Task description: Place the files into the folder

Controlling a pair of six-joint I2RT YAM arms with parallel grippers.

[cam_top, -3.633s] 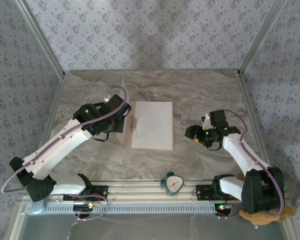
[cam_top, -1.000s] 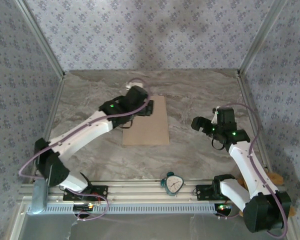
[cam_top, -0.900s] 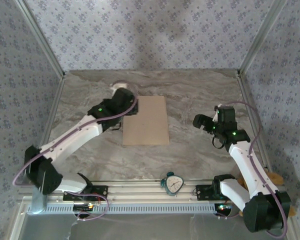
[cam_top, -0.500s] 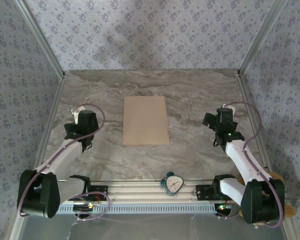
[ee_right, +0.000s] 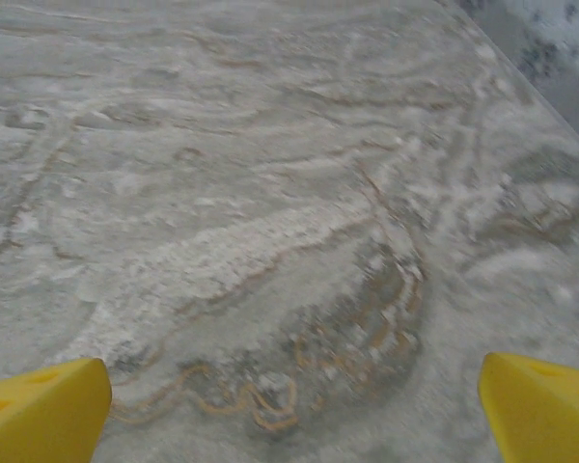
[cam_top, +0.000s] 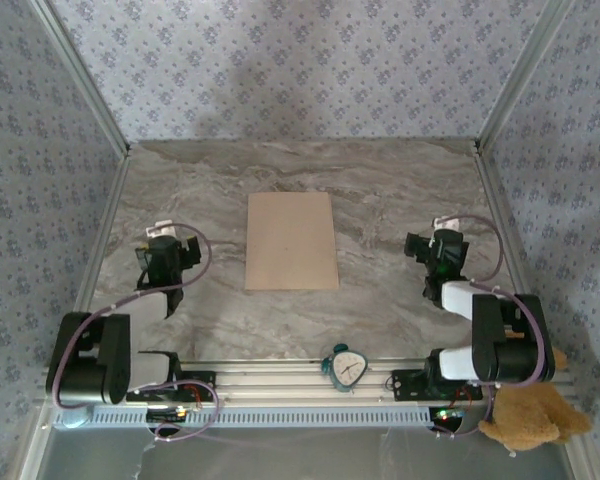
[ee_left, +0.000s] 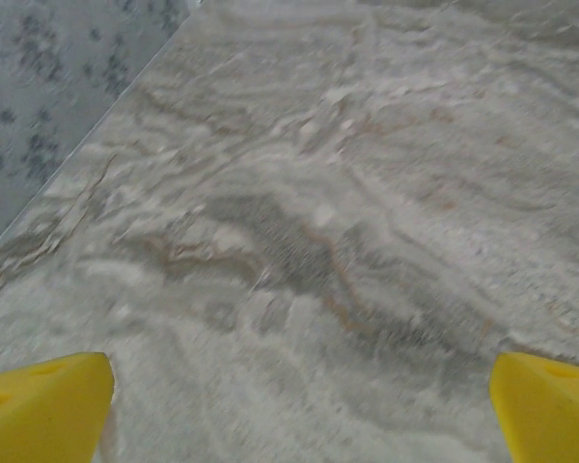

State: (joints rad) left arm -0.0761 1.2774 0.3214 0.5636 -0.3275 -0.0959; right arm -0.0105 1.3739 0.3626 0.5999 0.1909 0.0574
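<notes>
a robot test booth: floral-papered walls (cam_top: 280, 70), aluminium frame posts (cam_top: 81, 75), marble-look table (cam_top: 400, 180)

The right end effector (ee_right: 289, 417) hangs over the grey-and-tan marbled desk (ee_right: 270, 193), its two yellow fingertips (ee_right: 39, 410) spread wide with only bare stone between them. Beyond the end effector, to its far right, the desk's edge meets a flower-patterned wall (ee_right: 560, 39).
</notes>
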